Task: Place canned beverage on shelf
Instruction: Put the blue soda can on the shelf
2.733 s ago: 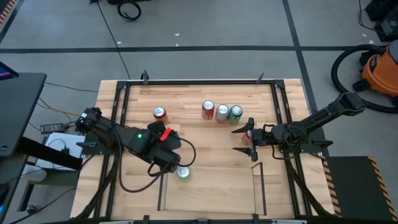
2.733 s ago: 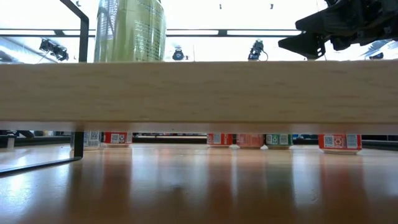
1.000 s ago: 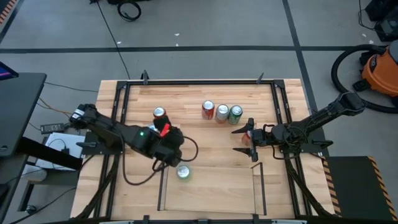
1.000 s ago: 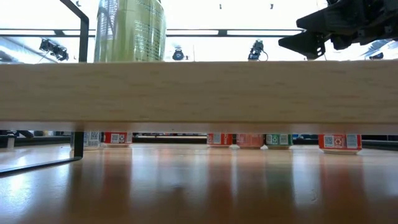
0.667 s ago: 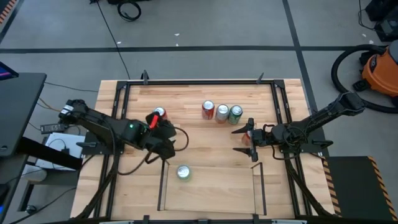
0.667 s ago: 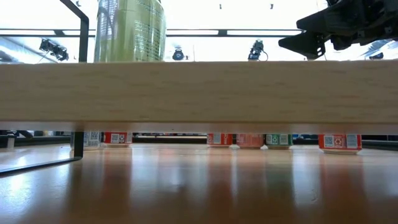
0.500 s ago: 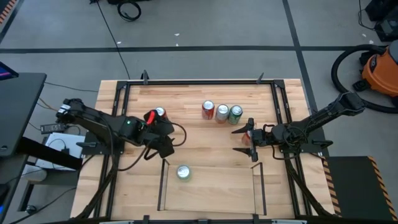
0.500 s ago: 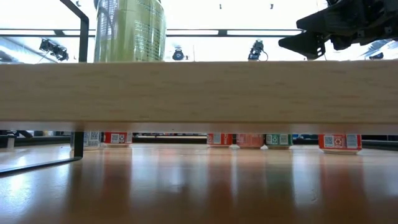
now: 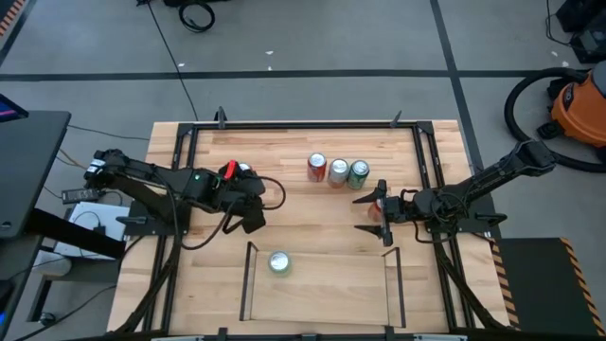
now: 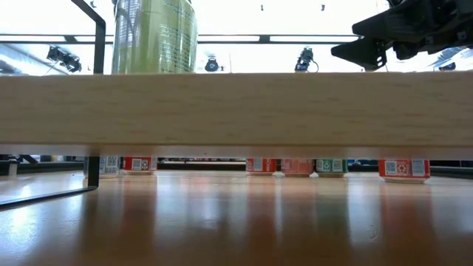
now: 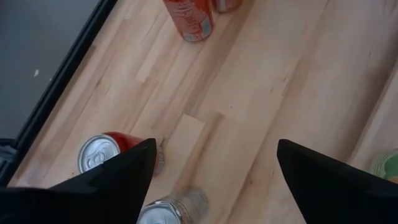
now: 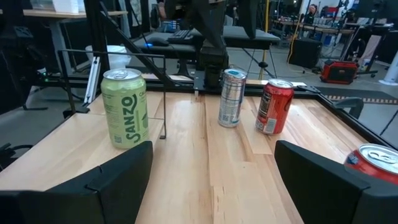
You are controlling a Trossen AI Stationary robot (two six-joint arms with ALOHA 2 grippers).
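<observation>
My left tool [image 9: 254, 210] hangs over the counter [image 9: 312, 213] with its two fingers spread wide and nothing between them. Just beside it, toward the counter's far left part, stand a red can [image 11: 102, 153] and a slim silver can [image 11: 171, 208], close together; both show between and under my fingers in the left wrist view. Farther ahead of that tool stands another red can [image 11: 188, 17].

The shelf [image 9: 322, 284] lies on the near side of my left tool, a thin black rod frame on a light wood floor. One green can [image 9: 278, 262] stands upright on it, toward its left end, apart from my left tool. In the low view that can [image 10: 154, 35] rises above the shelf's wooden edge [image 10: 236, 111].

My right tool [image 9: 372, 215] waits at the counter's right side, fingers spread apart and empty, just past the shelf's far right corner. A red can [image 12: 375, 159] stands close beside it. Beyond it is a row of three cans: red [image 9: 316, 167], pale [image 9: 338, 171], green [image 9: 358, 173].
</observation>
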